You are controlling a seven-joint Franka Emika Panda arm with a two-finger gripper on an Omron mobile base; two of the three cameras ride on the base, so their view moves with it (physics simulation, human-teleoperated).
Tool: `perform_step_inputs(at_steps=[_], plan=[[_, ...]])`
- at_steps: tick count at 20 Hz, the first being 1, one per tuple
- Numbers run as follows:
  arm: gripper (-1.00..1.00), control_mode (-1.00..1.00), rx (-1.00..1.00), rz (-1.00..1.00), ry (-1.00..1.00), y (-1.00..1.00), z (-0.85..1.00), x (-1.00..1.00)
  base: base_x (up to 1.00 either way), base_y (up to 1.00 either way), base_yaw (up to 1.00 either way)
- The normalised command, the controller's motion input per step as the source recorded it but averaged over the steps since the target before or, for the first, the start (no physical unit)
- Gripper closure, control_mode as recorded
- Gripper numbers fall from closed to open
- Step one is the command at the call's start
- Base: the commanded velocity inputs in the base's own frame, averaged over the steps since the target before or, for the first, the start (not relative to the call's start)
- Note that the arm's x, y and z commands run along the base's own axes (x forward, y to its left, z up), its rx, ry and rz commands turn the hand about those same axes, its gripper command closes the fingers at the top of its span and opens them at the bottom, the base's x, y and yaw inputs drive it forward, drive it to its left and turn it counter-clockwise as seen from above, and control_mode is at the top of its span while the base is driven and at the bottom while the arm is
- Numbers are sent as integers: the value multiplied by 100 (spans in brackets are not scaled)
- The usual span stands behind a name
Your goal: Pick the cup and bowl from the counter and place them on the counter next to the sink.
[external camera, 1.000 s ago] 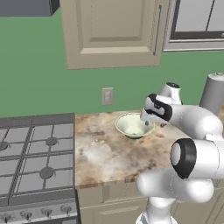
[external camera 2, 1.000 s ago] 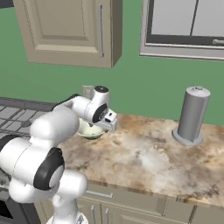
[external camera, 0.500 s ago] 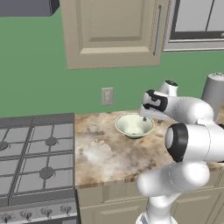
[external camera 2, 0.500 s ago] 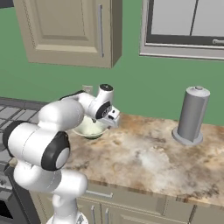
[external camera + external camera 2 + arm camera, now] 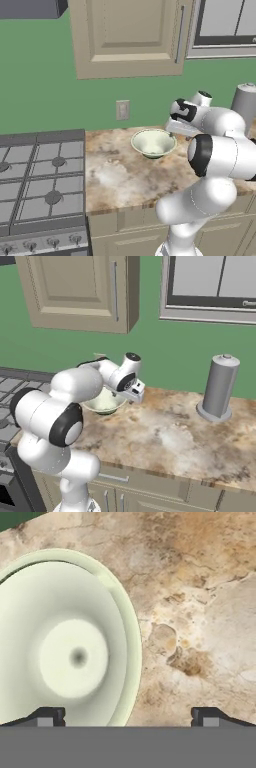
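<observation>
The pale cream-green bowl (image 5: 153,142) (image 5: 104,402) stands upright on the marbled counter (image 5: 125,175) (image 5: 170,441) near the back wall. My gripper (image 5: 174,131) (image 5: 134,393) hangs just above the bowl's right rim. In the hand view the bowl (image 5: 70,647) takes up the left half and the counter (image 5: 200,587) the right. There the gripper (image 5: 128,716) is open, its tips wide apart on either side of the rim, with nothing held. The green cup and the sink are out of view.
A grey gas stove (image 5: 40,175) (image 5: 10,387) adjoins the counter on the left. A tall grey cylinder roll (image 5: 246,102) (image 5: 219,387) stands at the back right. A wall outlet (image 5: 122,110) sits behind the bowl, and a wall cabinet (image 5: 130,35) hangs above.
The hand has edged slightly to the right over the bowl's rim while the arm's elbow swung round. The bowl has not moved.
</observation>
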Motion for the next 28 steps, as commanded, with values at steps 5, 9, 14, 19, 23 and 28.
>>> perform_step_inputs(at_steps=[5,9,14,19,23,28], plan=[[-100,-100,0,0,0,6,-30,1,0,0,0],[-100,-100,0,0,-2,10,-41,9,0,0,0],[-100,-100,0,0,-2,12,-22,9,0,0,0],[-100,-100,0,0,0,14,-4,8,0,0,0],[-100,-100,0,0,0,11,0,0,0,0,0],[-100,-100,0,0,0,0,0,0,0,0,0]])
